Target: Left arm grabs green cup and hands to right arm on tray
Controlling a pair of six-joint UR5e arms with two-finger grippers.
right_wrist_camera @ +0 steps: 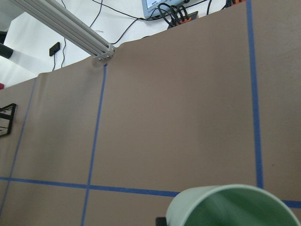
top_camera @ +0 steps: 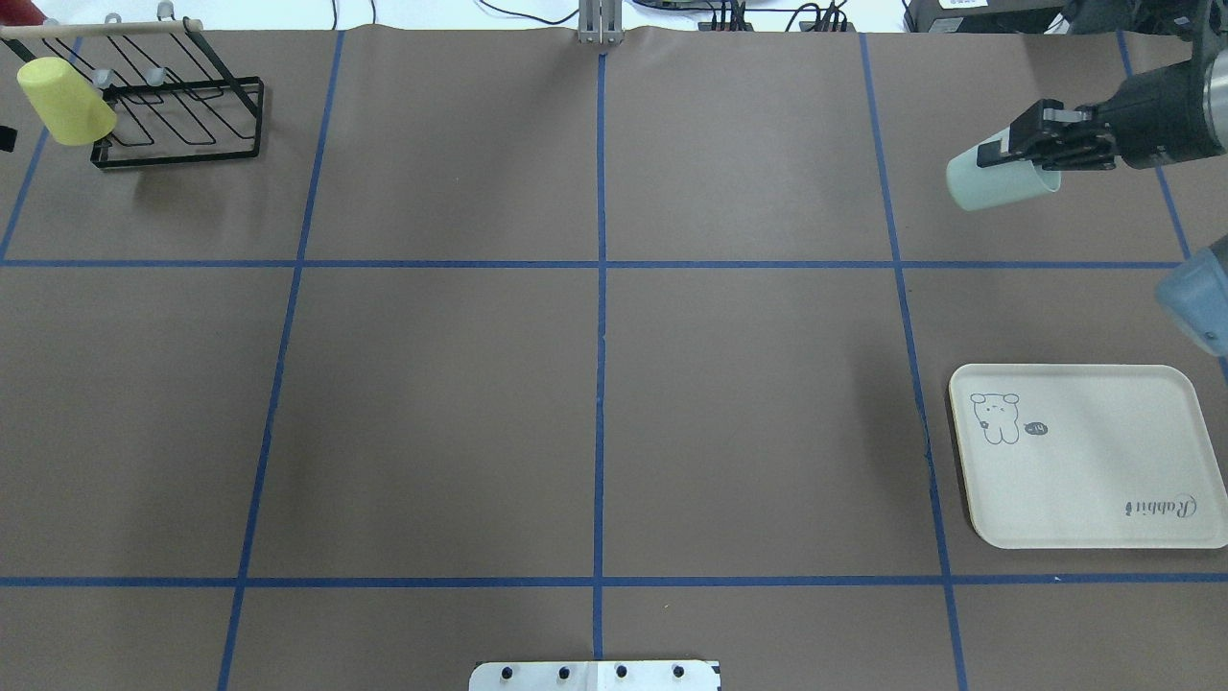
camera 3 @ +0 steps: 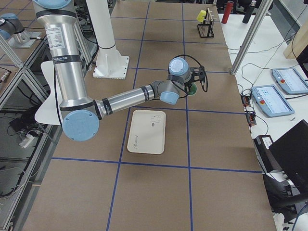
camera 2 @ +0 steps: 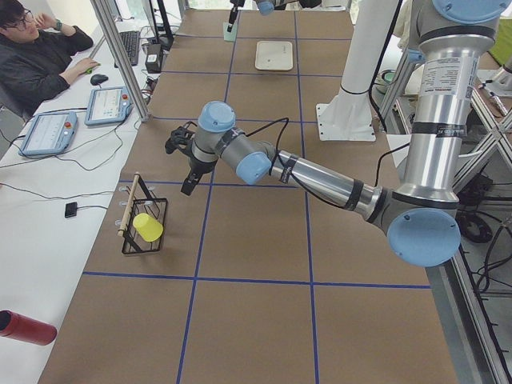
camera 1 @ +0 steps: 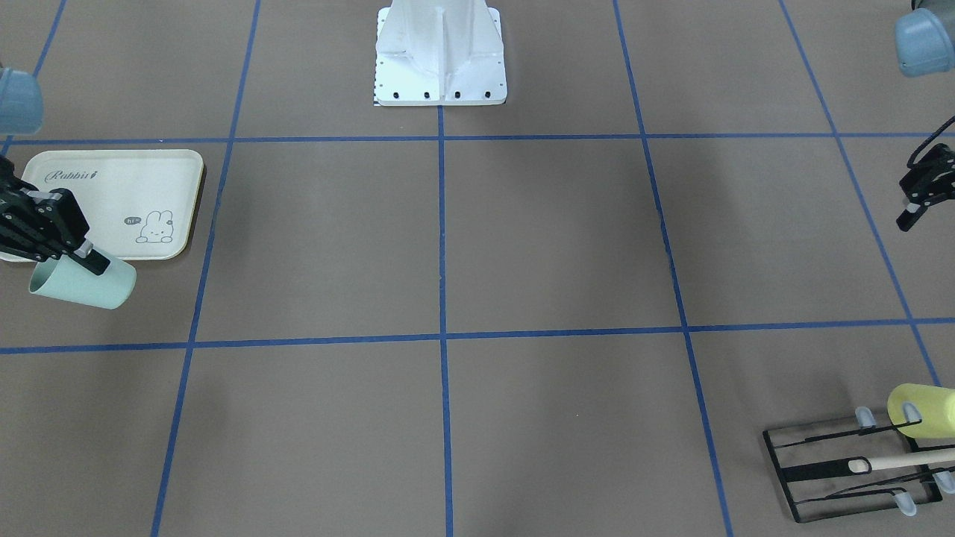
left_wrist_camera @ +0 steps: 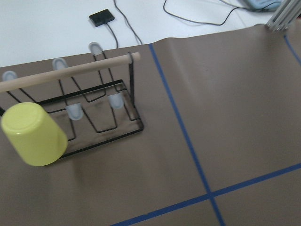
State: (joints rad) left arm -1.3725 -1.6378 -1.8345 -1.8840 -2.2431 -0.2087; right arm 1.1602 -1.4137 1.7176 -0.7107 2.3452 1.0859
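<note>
green cup [right_wrist_camera: 230,207] fills bottom of r wrist view, clamped in right gripper [top_camera: 1003,154], lying sideways in the air, off the tray [top_camera: 1084,518] on operators' side. left gripper [camera 1: 921,200] near rack [top_camera: 192,158] w/ yellow cup [top_camera: 65,101]; whether apart or together can't tell.

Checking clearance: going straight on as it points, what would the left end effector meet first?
The left end effector would probably meet bare table beside the rack, going by its wrist view; the yellow cup lies off that line. Depth is unclear.
</note>
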